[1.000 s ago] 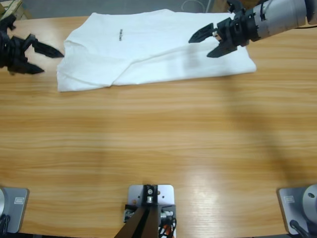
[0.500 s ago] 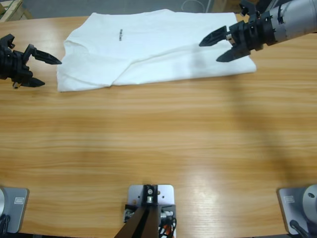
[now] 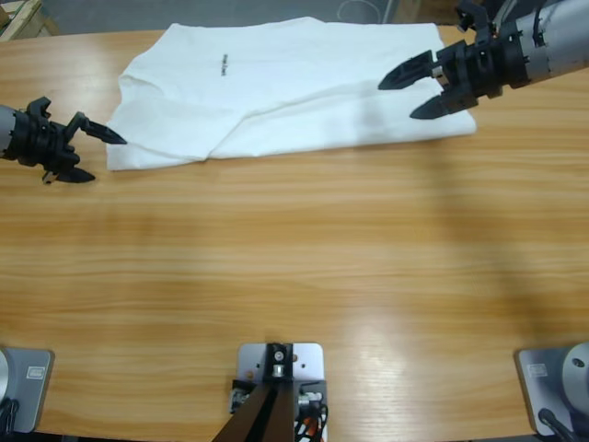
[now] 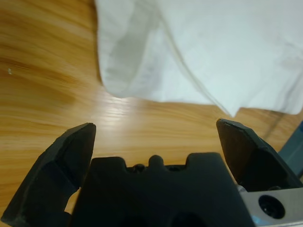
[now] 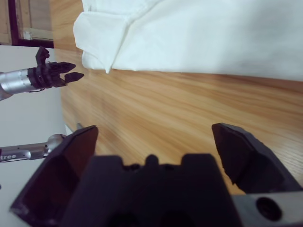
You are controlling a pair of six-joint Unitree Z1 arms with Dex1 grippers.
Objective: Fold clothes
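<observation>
Wooden table (image 3: 294,258): T-shirt (image 3: 285,92) between two open hands.

A long wooden counter (image 3: 294,267) fills nearly the whole high view, its pale grain running left to right, glossy patches of light near the bottom middle. Along the top edge lies a strip of grey floor (image 3: 101,14), with a light wooden crate corner (image 3: 17,17) at upper left.

The long wooden bench (image 3: 294,267) carried one white T-shirt (image 3: 276,92), which lay partly folded and flat along its far edge, a small dark mark near the collar.
</observation>
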